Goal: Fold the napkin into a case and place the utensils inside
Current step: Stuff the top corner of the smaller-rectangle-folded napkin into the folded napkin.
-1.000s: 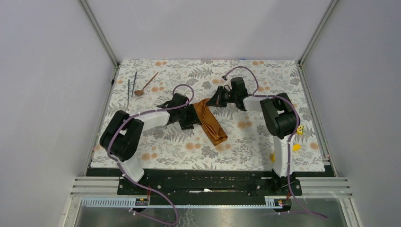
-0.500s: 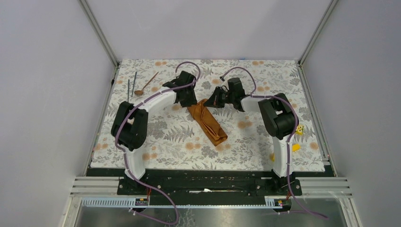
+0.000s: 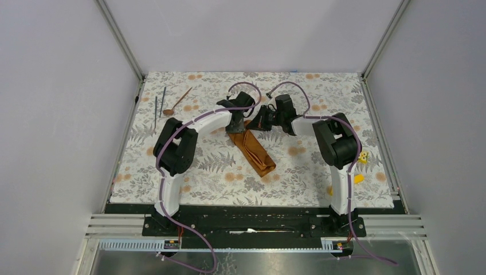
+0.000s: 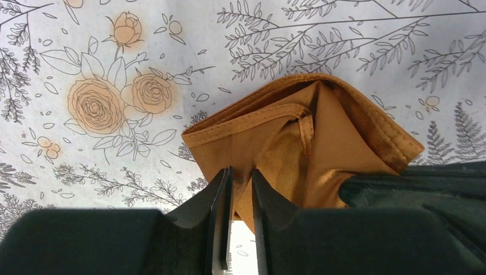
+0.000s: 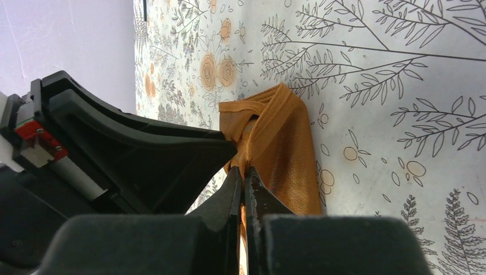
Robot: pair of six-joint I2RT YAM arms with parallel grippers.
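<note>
Fingers [image 4: 220, 197] of the left claw [image 4: 240, 180] are standing a narrow slot apart, closing over the napkin [image 4: 344, 137], and the cloth's folded far end is lying just ahead of them. The right claw [image 5: 243, 175] is clenching that same end from the opposite side, jaws fully together on a thin ridge of cloth. From both claws the napkin is running as a narrow strip toward the near right across the floral tablecloth [image 3: 200, 172] on the table. The spoon [image 3: 176, 102] and two dark rods [image 3: 159, 104] are lying well apart, at the far left.
</note>
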